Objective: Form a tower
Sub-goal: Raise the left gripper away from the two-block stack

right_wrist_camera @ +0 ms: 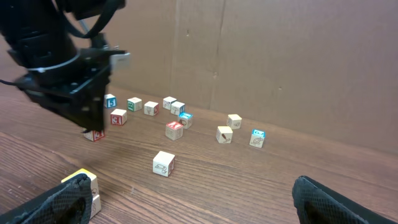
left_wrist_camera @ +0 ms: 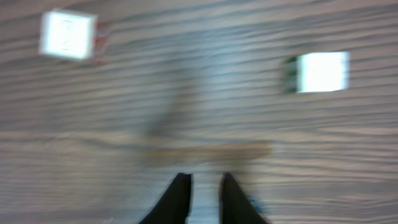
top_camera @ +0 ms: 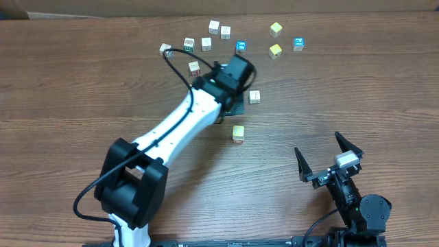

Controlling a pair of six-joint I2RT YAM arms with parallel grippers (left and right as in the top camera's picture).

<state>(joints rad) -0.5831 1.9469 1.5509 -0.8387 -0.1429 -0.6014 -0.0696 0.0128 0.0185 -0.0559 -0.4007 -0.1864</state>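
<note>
The tower (top_camera: 238,133) is a short stack of two pale cubes with a yellow top, standing mid-table. In the right wrist view the tower (right_wrist_camera: 85,185) shows at the lower left, partly behind one finger. My left gripper (top_camera: 233,104) hangs over the wood just beyond the tower. In its blurred wrist view the left gripper (left_wrist_camera: 204,186) has its jaws almost together, with nothing between them. Two loose cubes (left_wrist_camera: 67,34) (left_wrist_camera: 321,71) lie ahead of it. My right gripper (top_camera: 329,165) (right_wrist_camera: 193,211) stands wide open and empty near the front right.
Several loose cubes (top_camera: 225,31) lie scattered along the far side, among them a blue one (top_camera: 298,44) and two yellow ones (top_camera: 275,51). One single cube (top_camera: 254,96) (right_wrist_camera: 163,163) lies just right of the left arm (right_wrist_camera: 68,68). A cardboard wall (right_wrist_camera: 280,62) backs the table.
</note>
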